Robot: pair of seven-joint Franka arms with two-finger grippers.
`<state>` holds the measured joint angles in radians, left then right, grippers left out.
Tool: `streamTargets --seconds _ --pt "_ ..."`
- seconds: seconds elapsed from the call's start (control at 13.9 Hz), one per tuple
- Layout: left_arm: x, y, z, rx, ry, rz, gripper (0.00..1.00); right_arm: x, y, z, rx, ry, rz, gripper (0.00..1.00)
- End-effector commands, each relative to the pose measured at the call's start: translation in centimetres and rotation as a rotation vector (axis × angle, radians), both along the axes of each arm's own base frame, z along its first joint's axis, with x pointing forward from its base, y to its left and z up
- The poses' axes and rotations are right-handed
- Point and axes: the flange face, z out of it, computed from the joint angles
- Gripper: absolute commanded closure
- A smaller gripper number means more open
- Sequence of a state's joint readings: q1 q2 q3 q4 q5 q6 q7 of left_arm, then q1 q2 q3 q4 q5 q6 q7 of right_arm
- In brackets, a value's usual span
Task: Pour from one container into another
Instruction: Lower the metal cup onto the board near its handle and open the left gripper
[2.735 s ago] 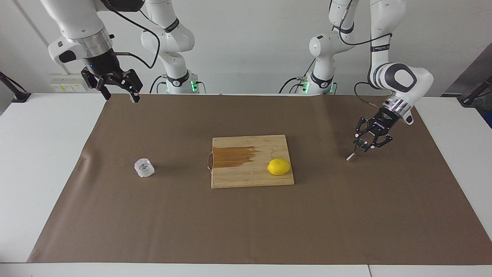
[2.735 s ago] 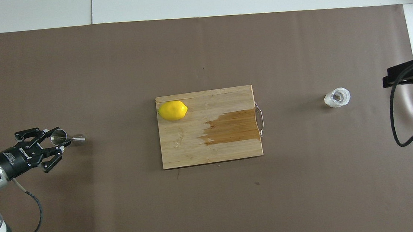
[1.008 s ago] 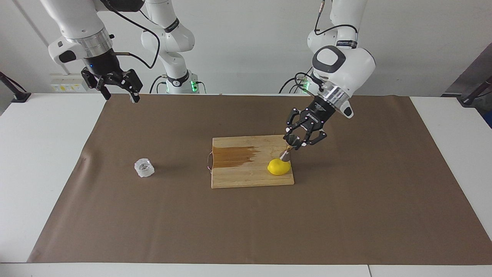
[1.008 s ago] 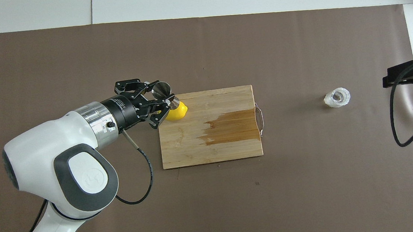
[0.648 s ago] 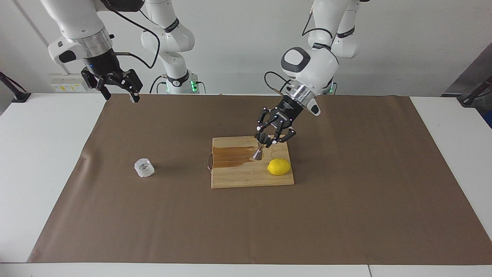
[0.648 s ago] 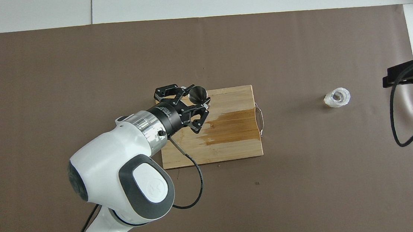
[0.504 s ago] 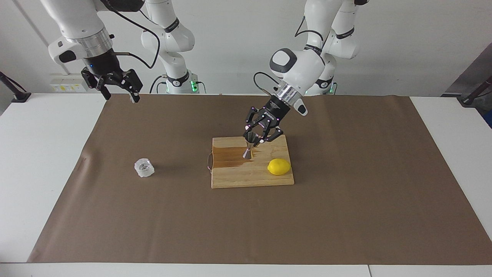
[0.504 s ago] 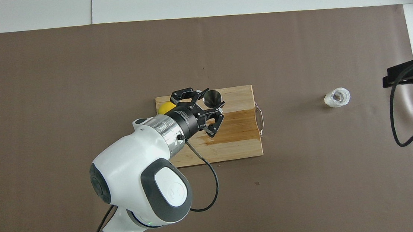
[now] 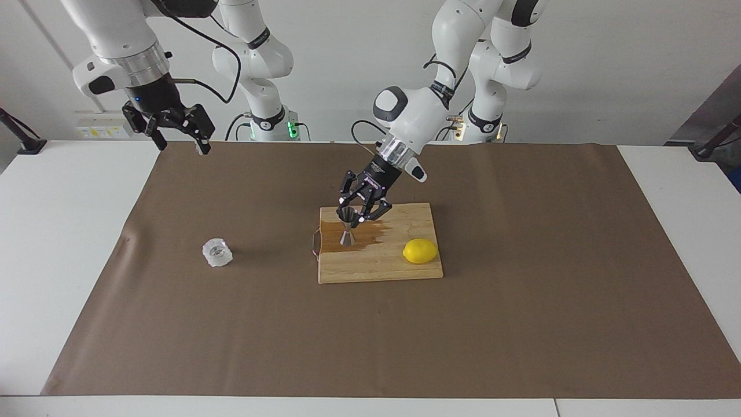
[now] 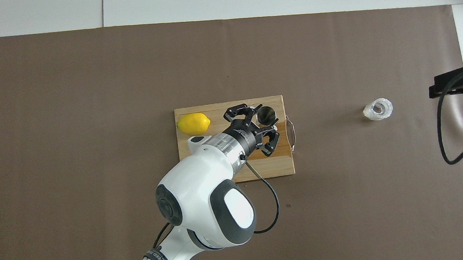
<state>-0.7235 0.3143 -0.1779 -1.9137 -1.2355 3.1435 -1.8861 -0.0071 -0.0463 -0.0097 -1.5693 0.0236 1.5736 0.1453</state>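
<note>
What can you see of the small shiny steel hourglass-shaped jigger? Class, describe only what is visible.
The small shiny steel hourglass-shaped jigger is a double cone with a narrow waist. It is upright, its open upper cup showing a dark inside from overhead. The left gripper grips its upper cone. It is over the dark wet patch of the wooden cutting board, at the handle end; whether its base touches cannot be told.

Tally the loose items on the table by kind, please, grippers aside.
Steel jigger, held by the left gripper over the board's dark stain: 1
Clear faceted cup, toward the right arm's end: 1
Lemon, on the board: 1
Wooden cutting board: 1
Total: 4
The right gripper waits.
</note>
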Motion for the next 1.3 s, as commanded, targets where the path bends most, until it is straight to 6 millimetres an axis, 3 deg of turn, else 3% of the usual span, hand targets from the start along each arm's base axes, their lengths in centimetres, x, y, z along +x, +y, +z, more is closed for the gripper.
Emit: streamTargets --seconds 0.0,0.29,0.58,0.65,0.72,0.79,0.86,1.08,1.22 --pt "-0.4 -1.2 -1.1 0.016 -0.019 0.016 1.0 -0.3 -0.3 0.4 0.027 0.005 0.015 0.0" --pt "-1.4 -2.1 -2.5 0.037 -0.015 0.004 0.99 -0.3 -0.3 0.4 0.027 0.005 0.015 0.0" --pt "-1.6 -2.2 -3.6 0.057 -0.008 -0.003 0.78 -0.3 -0.3 0.4 0.027 0.005 0.015 0.0" --pt "-1.8 -2.3 -3.8 0.063 -0.011 -0.011 0.67 -0.3 -0.3 0.4 0.027 0.005 0.015 0.0" --pt "-1.9 -2.3 -3.8 0.065 -0.014 -0.016 0.41 -0.3 -0.3 0.4 0.027 0.005 0.015 0.0" --pt "-1.9 -2.3 -3.9 0.07 -0.016 -0.02 0.27 -0.3 -0.3 0.4 0.026 0.006 0.015 0.0" --pt "-2.0 -2.2 -4.1 0.075 -0.017 -0.023 0.0 -0.3 -0.3 0.4 0.026 0.005 0.015 0.0" --pt "-1.8 -2.3 -3.5 0.068 -0.025 -0.022 0.0 -0.3 -0.3 0.4 0.027 0.005 0.015 0.0" --pt "-2.0 -2.0 -0.8 0.044 -0.059 -0.027 0.0 -0.3 -0.3 0.4 0.027 0.005 0.015 0.0"
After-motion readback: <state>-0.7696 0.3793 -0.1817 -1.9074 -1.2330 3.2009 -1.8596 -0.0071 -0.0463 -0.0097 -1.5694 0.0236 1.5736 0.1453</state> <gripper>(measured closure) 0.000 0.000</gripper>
